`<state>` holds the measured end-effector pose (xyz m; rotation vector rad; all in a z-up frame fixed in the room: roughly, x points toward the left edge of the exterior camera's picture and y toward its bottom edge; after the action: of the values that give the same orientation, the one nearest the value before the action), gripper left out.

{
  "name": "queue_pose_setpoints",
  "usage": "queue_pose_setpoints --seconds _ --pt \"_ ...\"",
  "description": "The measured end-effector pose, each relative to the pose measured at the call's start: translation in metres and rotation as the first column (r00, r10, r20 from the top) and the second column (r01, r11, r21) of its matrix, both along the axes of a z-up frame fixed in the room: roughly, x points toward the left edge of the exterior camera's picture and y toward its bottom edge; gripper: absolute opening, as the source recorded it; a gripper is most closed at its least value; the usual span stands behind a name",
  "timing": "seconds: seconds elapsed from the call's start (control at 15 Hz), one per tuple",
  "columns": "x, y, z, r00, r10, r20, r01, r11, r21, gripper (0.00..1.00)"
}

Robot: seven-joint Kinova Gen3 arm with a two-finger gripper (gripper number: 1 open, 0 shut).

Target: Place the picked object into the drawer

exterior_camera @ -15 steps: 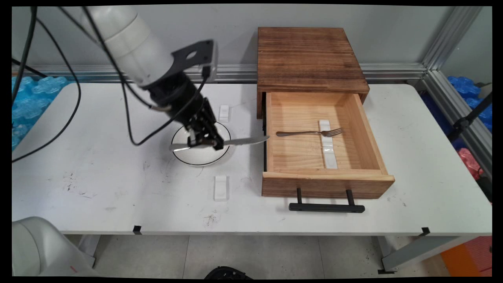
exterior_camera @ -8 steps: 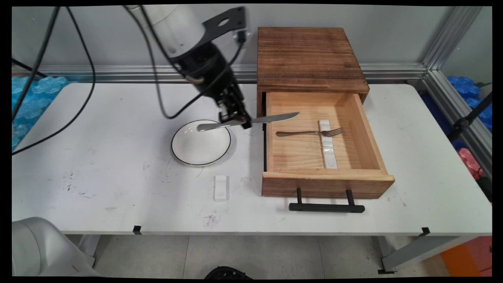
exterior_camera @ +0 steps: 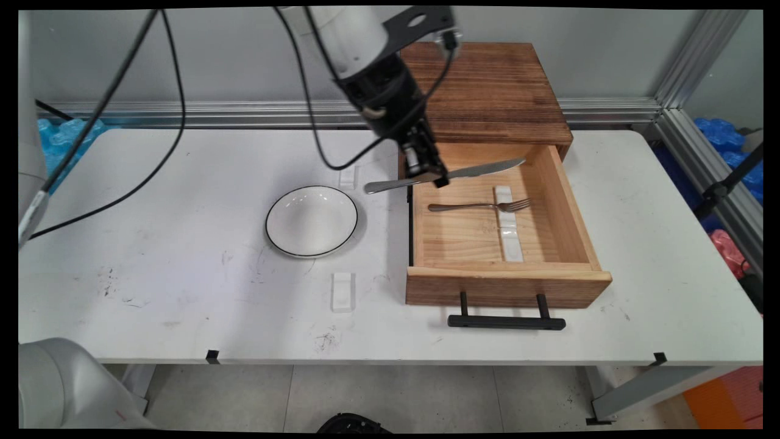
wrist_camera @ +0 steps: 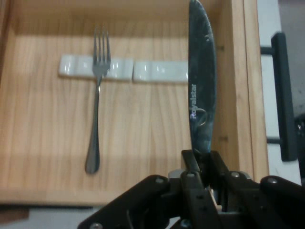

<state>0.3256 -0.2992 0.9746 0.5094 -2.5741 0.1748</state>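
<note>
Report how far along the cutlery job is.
Done: the fork lies in the open drawer, its tines on a white rest. In hand: the gripper holds the knife in the air over the drawer's back left. Left: the knife is not yet set down; the bowl sits empty on the table.

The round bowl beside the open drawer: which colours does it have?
White bowl with a thin black rim; main view shows it best.

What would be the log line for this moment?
black gripper: shut on steel table knife | over open wooden drawer | steel fork inside
</note>
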Motion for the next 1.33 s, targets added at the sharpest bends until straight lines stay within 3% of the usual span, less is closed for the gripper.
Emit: queue_pose_setpoints --seconds 0.47,1.33 --pt "-0.046 -0.030 -0.011 0.999 -0.008 -0.037 0.007 0.999 -0.036 0.00" --pt "-0.083 -0.054 -0.047 0.999 -0.002 -0.055 0.000 0.999 -0.046 0.00"
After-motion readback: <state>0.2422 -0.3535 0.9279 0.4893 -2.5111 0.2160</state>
